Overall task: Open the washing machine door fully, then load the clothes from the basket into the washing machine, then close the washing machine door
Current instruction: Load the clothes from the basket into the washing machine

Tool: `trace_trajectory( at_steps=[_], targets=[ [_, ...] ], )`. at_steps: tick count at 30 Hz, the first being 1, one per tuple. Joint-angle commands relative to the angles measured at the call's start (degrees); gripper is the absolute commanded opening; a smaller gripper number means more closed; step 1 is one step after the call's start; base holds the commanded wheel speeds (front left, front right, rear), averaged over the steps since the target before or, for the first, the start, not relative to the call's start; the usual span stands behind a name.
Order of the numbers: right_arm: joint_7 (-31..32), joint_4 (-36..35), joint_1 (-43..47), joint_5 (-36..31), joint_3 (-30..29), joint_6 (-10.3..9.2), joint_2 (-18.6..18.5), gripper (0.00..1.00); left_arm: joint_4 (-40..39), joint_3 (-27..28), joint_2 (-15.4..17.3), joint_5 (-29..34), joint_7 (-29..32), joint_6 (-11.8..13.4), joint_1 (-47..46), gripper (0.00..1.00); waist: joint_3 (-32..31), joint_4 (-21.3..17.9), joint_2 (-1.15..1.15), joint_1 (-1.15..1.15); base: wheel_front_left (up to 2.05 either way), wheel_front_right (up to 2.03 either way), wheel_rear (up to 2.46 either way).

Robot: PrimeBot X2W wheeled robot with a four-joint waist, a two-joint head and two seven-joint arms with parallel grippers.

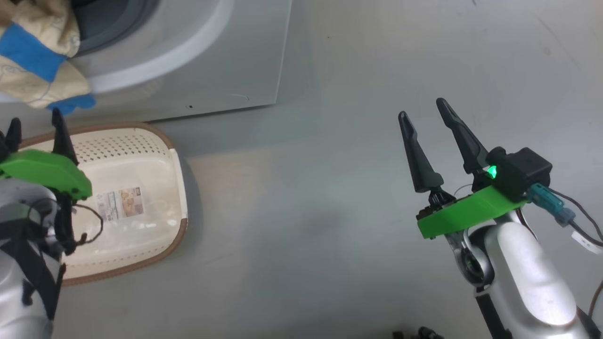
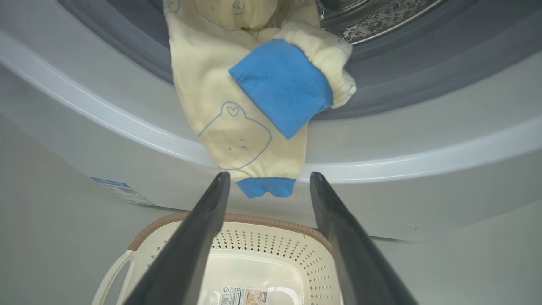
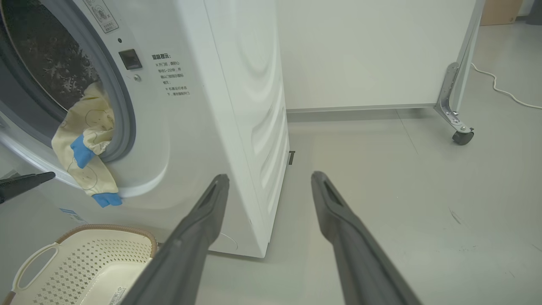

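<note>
The cream clothes [image 2: 237, 106] with blue line drawings and blue cuffs hang out of the washing machine [image 3: 220, 97] mouth, over the grey gasket and white front, also seen as clothes [image 1: 37, 61] and clothes [image 3: 87, 148]. The basket [image 1: 155, 141] stands on the floor under them with only its label inside. My left gripper [image 2: 269, 180] is open, just below the hanging cuff, above the basket [image 2: 271, 243], nothing between its fingers. My right gripper [image 1: 424, 110] is open over bare floor, well right of the machine. The washing machine door is out of view.
Grey floor [image 1: 306, 226] spreads right of the basket and machine. A white panel on a castor wheel [image 3: 461, 137] stands behind, with a white cable [image 3: 504, 87] on the floor beside it. The other arm's fingertip [image 3: 25, 182] pokes in at the right wrist view's left edge.
</note>
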Motion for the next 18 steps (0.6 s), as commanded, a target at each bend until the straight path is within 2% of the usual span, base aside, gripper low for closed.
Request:
trace_trajectory(
  at_steps=[1,11,18],
  targets=[
    [-0.55,-1.52,-1.06,0.53,1.21,-0.01,-0.23,1.0,-0.09,2.3,3.34,-0.65,0.51,-0.46,-2.48,1.0,1.94,-1.4,0.0,0.0,0.0,0.0,0.0],
    [-0.66,-2.84,-3.25,3.2,2.33,-0.01,-0.23,1.0,8.0,1.91,5.95,-1.93,6.76,-3.35,-13.4,1.0,7.05,-3.97,0.0,0.0,0.0,0.0,0.0],
    [-0.67,-3.41,-3.68,4.09,2.75,-0.01,-0.23,1.0,11.63,1.38,5.94,-2.22,8.85,-3.51,-18.24,1.0,8.19,-4.9,0.0,0.0,0.0,0.0,0.0]
  ],
)
